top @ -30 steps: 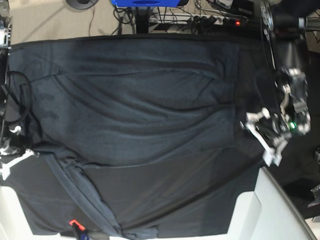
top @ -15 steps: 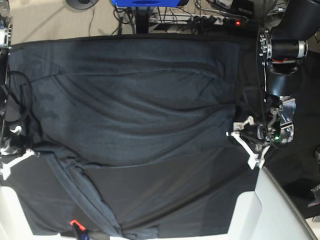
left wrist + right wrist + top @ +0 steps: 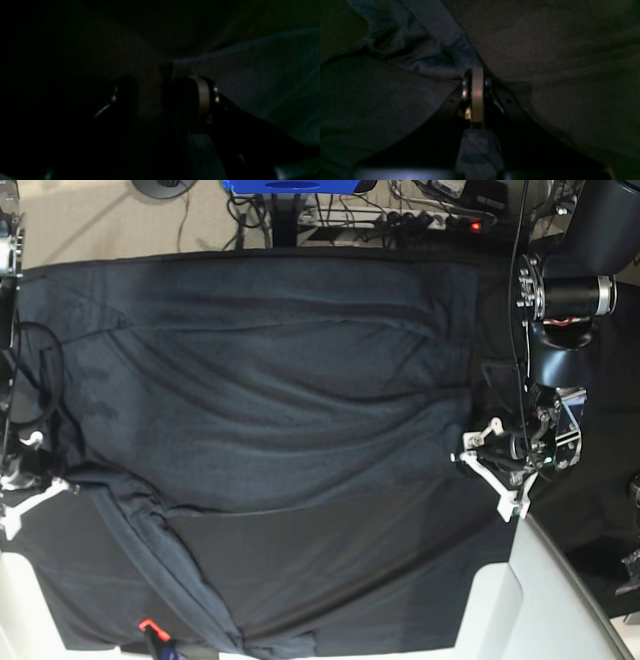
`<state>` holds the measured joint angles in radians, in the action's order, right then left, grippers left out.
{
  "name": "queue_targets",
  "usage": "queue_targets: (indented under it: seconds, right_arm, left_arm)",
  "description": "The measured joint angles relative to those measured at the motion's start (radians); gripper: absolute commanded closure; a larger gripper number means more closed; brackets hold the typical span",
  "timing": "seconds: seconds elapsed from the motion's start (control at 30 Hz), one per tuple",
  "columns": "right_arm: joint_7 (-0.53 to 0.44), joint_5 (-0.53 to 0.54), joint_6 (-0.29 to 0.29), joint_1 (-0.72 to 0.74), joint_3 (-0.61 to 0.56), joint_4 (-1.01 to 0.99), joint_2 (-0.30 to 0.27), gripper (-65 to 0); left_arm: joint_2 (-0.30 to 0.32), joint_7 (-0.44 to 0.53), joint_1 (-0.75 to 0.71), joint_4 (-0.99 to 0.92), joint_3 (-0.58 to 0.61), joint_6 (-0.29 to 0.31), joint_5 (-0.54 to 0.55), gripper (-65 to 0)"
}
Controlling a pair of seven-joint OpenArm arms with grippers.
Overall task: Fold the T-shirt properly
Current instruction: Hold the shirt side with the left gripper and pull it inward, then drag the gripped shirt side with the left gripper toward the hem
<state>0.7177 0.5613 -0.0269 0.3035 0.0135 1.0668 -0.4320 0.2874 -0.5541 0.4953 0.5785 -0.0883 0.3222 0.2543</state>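
The desk (image 3: pixel 560 510), draped in a smooth black cloth (image 3: pixel 330 260), fills most of the base view. The T-shirt (image 3: pixel 290 410), charcoal grey and faintly heathered, lies spread across the cloth, covering most of it from just below the cloth's far edge down toward its near edge. Long shallow wrinkles run across the T-shirt's middle. Toward the T-shirt's near left corner the fabric gathers into a bunched diagonal fold (image 3: pixel 165 565).

At the T-shirt's right edge stands the left arm (image 3: pixel 565 300), its left hand (image 3: pixel 488 463) lowered over the hem there. In the left wrist view that left hand (image 3: pixel 150 97) appears with its two fingers apart, one finger (image 3: pixel 202 93) just beside the T-shirt edge (image 3: pixel 250 80); the view is too dark to tell whether anything is gripped.

At the T-shirt's left edge, beside the bunched sleeve, sits the right hand (image 3: pixel 25 500). In the right wrist view the right hand (image 3: pixel 477 95) has its fingers pressed together, with the T-shirt (image 3: pixel 395 82) crumpled against its tip; whether fabric is pinched between them cannot be told.

A small orange-red object (image 3: pixel 147 625) lies at the black cloth's near edge, left of the middle.
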Motion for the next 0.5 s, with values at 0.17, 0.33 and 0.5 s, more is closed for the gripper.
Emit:
queue_targets:
  seconds: [0.17, 0.33, 0.5]
  right_arm:
    - [0.000, 0.000, 0.000, 0.000, 0.000, 0.000, 0.000, -0.6]
    - [-0.001, 0.000, 0.000, 0.000, 0.000, 0.000, 0.000, -0.6]
    - [-0.004, 0.001, 0.000, 0.000, 0.000, 0.000, 0.000, -0.6]
  left_arm:
    - [-0.019, 0.032, 0.003, -0.007, 0.000, 0.000, 0.000, -31.3]
    - [-0.032, 0.048, 0.003, -0.010, 0.018, 0.000, -0.001, -22.1]
    - [-0.041, 0.095, 0.003, -0.010, 0.103, -0.001, -0.003, 0.0]
